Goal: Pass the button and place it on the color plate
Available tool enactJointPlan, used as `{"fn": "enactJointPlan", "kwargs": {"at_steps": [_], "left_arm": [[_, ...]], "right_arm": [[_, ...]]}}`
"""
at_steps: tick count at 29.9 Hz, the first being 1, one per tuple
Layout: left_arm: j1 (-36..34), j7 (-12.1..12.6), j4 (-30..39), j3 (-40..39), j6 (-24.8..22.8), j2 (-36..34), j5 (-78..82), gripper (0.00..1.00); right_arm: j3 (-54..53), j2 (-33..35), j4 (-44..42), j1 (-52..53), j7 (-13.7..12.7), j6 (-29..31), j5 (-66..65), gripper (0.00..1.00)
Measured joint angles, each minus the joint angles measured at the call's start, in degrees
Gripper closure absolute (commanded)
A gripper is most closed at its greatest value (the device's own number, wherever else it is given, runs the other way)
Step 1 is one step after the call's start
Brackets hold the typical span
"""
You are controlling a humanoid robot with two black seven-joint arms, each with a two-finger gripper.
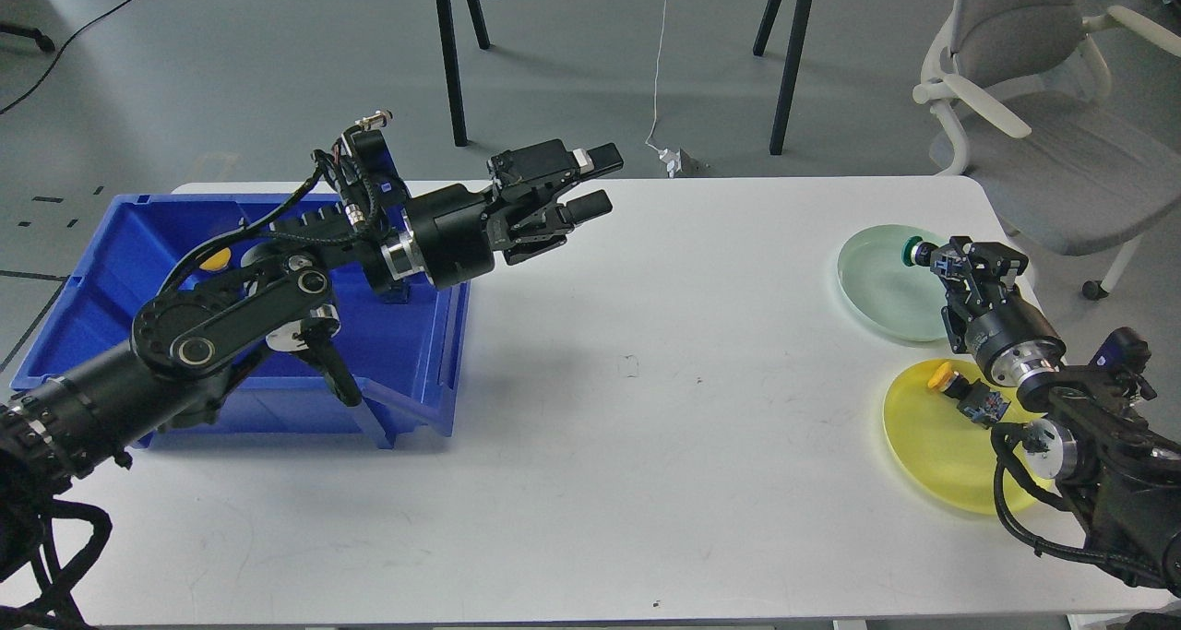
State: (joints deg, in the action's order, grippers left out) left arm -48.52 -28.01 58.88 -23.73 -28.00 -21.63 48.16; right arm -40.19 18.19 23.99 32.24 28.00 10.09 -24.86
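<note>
My right gripper [952, 266] is partly open at a green button [913, 250] over the right rim of the pale green plate [876, 284]. I cannot tell whether the button touches the plate. A yellow button [964, 392] with a black body lies on the yellow plate [932, 455], just in front of my right wrist. My left gripper [595, 183] is open and empty. It is raised above the table's far edge, to the right of the blue bin [111, 270]. Another yellow button [216, 259] lies inside the bin.
The white table [646, 427] carries the bin at the left and both plates at the right. My left arm's links lie over the bin's right half. A grey office chair [1024, 104] and black stand legs [452, 58] are beyond the far edge.
</note>
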Motion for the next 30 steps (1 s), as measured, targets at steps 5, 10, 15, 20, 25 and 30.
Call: {"fn": "enactJointPlan", "kwargs": {"at_steps": [5,10,15,20,25,30], "left_arm": [[0.00,0.00,-0.08,0.00,0.00,0.01,0.00,0.23],[0.00,0.00,-0.09,0.00,0.00,0.01,-0.06,0.23],[0.00,0.00,-0.15,0.00,0.00,0.01,-0.06,0.23],[0.00,0.00,-0.16,0.00,0.00,0.01,-0.07,0.23],[0.00,0.00,-0.16,0.00,0.00,0.01,-0.07,0.23],[0.00,0.00,-0.16,0.00,0.00,0.01,-0.15,0.23]], "right_arm": [[0.10,0.00,0.01,-0.23,0.00,0.11,0.61,0.52],[0.50,-0.22,0.01,-0.49,0.00,0.11,0.61,0.51],[0.83,-1.08,-0.24,-0.50,0.00,0.03,0.61,0.48],[0.94,-1.90,-0.53,-0.45,0.00,0.02,0.61,0.47],[0.96,-2.18,-0.42,-0.42,0.00,0.01,0.61,0.44],[0.43,-2.19,0.62,-0.35,0.00,0.08,0.67,0.43]]}}
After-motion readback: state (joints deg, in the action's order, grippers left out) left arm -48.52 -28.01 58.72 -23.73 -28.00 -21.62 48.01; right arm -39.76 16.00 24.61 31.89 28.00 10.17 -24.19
